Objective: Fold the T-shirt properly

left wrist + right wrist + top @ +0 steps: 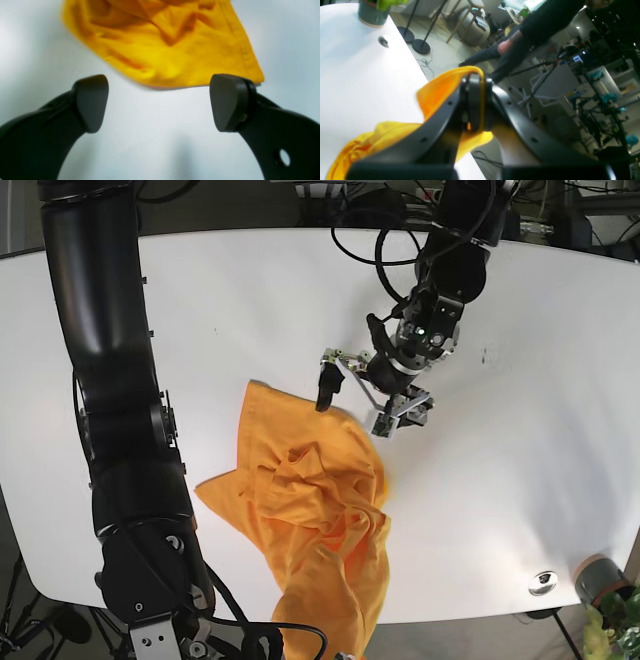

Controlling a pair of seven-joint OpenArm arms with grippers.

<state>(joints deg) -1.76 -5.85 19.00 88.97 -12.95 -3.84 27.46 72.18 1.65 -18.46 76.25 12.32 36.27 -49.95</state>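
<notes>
White table (560, 480) underneath, broad and bare on the far side. Yellow shirt (310, 510) crumpled near the front edge, bunched and twisted, lower part trailing over the rim toward the right gripper; nowhere near flat, so folding proper judged not yet begun. Spreading looks like the step in hand.

Right gripper (475, 105), seen from its wrist camera: clamped tight on a yellow edge, cloth looped over the pad and hanging down to the table. Lifted at the front rim, by the look of it.

Left gripper (158, 102), above the shirt's far corner (250, 72): spread wide, holding nothing, hem corner lying just beyond the fingertips (92, 102) and nearer the one on the wrist view's right.

To do well, probably: centre that corner between the pads, come down low to the table, pinch one layer at the hem rather than a bunched fold. Then draw both holds apart, gently, to pull the cloth taut and flat. Risk, as a guess: catching two layers, or tugging before the pinch is sure, leaving the twist in.

Small extras: plant pot (598, 580) and round grommet (543, 583) at the table's corner, well clear.
</notes>
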